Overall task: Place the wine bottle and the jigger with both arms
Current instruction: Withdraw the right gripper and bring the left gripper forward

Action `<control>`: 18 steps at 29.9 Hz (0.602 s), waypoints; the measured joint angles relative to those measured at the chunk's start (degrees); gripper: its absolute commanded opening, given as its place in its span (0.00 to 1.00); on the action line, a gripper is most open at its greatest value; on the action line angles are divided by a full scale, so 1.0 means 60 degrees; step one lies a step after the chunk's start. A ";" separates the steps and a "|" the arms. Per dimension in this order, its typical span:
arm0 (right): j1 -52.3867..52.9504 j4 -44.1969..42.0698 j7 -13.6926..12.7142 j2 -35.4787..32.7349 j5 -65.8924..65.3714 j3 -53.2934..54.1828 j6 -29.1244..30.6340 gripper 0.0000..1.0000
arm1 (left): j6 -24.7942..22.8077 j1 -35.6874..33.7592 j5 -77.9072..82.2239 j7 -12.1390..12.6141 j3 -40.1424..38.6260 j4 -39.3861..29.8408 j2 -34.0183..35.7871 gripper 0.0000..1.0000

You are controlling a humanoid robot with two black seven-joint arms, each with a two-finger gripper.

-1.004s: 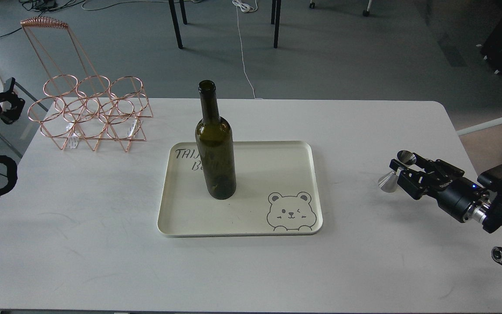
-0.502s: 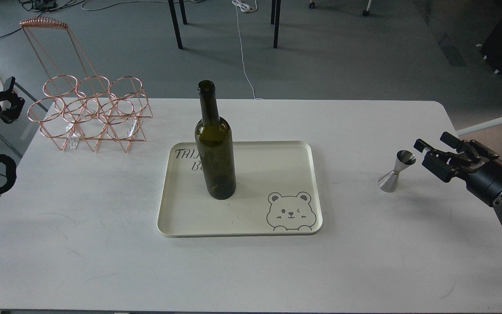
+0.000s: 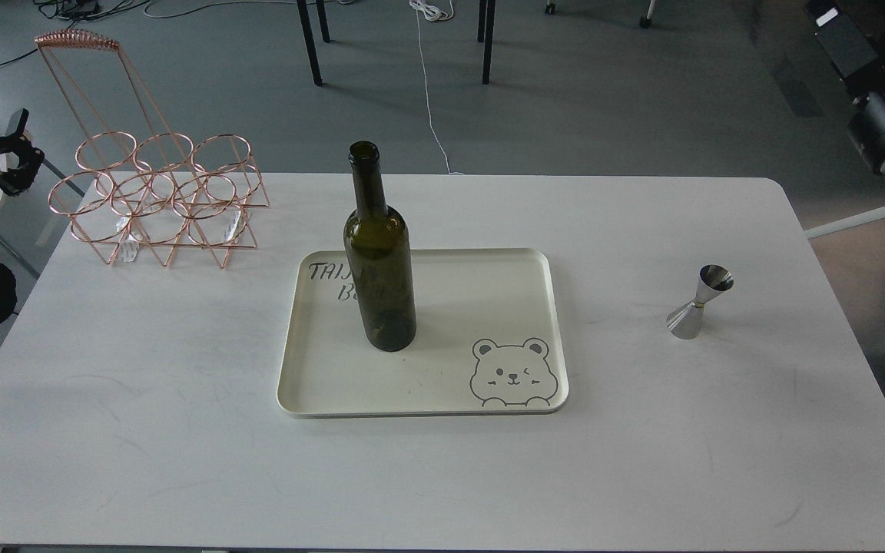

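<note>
The left hand (image 3: 18, 157) is seen at the left edge, off the tabletop (image 3: 143, 430); whether it is open or closed cannot be told. The right arm (image 3: 884, 123) is seen at the upper right; its hand is in view. The bottle (image 3: 379, 253) is stood upright on the cream tray (image 3: 473, 307), a little left of its middle. The jigger (image 3: 698, 302) is stood upright on the tabletop, well apart to the tray's right. A copper wire rack (image 3: 158, 200) is placed at the back left.

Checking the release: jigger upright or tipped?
Upright. The jigger stands on its wider cone on the table, right of the tray, small cup up, nothing touching it.
</note>
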 measured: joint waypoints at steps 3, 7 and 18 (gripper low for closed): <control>0.0034 -0.0367 0.0000 0.0388 0.1281 0.0581 0.0586 0.95 | 0.0000 -0.0010 0.0003 0.0165 0.0019 -0.0768 0.0608 0.98; -0.0007 -0.0781 -0.0001 0.0659 0.3064 0.1162 0.1358 0.96 | 0.0000 0.0093 0.0004 0.0196 0.0059 -0.2188 0.1515 0.98; -0.0399 -0.4731 -0.0001 0.2223 0.8614 0.1422 0.6150 0.97 | 0.0051 0.0206 0.1917 0.0175 0.0524 -0.5562 0.3029 0.98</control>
